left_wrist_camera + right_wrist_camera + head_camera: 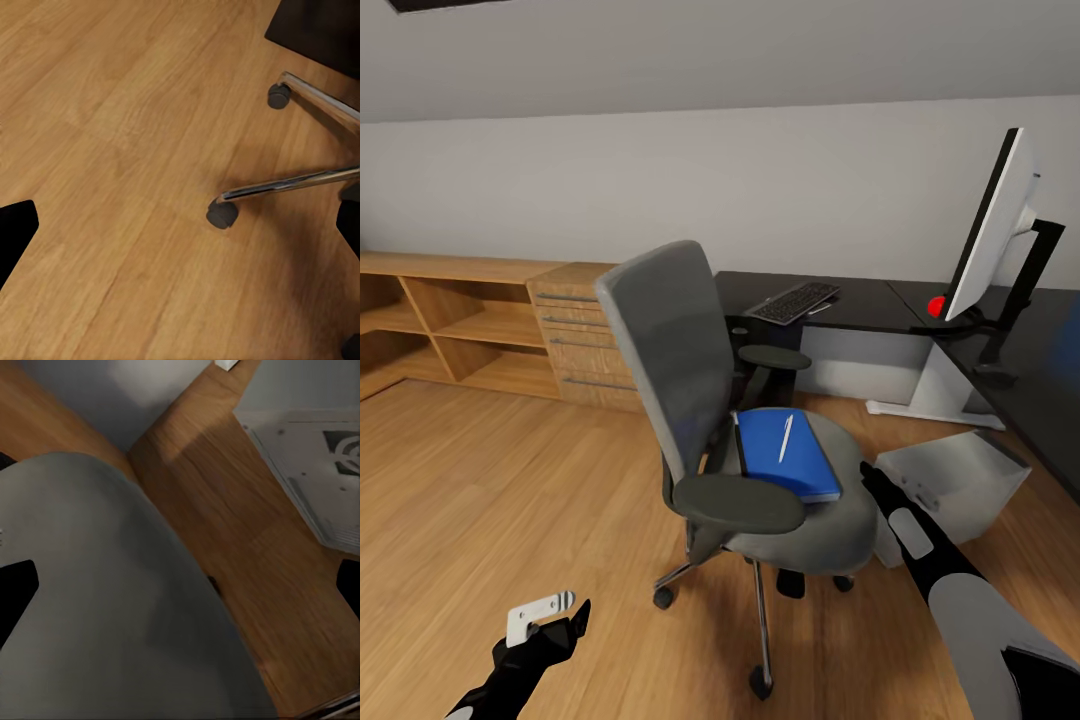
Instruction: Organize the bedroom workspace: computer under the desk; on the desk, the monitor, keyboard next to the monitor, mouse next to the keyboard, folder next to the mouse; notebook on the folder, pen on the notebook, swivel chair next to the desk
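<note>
The swivel chair [745,440] is standing on the wood floor [480,480] before the black desk [860,305], carrying the blue folder [785,455] on its seat with the pen [786,437] lying on top. The keyboard [795,301] is resting on the desk; the monitor [990,230] is standing at the right. The computer [950,485] is lying tilted on the floor beside the chair. The right arm [940,570] is reaching toward the seat's edge.
</note>
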Robot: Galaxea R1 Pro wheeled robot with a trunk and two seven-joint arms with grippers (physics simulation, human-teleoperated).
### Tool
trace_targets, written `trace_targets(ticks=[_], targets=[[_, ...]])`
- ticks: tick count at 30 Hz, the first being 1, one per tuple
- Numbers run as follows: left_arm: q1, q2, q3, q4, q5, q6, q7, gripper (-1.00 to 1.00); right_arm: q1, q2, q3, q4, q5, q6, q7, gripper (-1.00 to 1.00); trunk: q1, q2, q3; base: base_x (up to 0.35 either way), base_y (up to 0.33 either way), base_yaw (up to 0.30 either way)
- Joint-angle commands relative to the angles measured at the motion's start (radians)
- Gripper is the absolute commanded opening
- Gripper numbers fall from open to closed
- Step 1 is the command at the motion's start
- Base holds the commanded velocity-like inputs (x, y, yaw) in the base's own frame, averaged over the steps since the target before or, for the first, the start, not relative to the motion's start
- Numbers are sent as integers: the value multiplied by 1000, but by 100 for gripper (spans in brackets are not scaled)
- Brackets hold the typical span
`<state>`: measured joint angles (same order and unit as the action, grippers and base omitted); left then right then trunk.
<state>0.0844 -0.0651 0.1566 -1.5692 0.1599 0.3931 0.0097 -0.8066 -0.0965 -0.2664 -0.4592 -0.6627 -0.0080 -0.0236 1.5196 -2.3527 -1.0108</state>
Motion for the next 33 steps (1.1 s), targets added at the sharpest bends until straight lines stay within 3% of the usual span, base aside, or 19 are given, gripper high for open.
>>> trace_targets(ticks=[1, 10, 33], targets=[[0, -1, 1, -2, 10, 6, 1, 100, 0, 0, 1, 0, -17, 0, -2, 100, 0, 0, -1, 0, 0, 0], [0, -1, 1, -2, 10, 6, 1, 100, 0, 0, 2, 0, -25, 0, -2, 100, 0, 0, -5, 0, 0, 68], [0, -1, 0, -2, 10, 6, 0, 100, 0, 1, 4, -1, -26, 0, -2, 100, 0, 0, -31, 0, 0, 171]])
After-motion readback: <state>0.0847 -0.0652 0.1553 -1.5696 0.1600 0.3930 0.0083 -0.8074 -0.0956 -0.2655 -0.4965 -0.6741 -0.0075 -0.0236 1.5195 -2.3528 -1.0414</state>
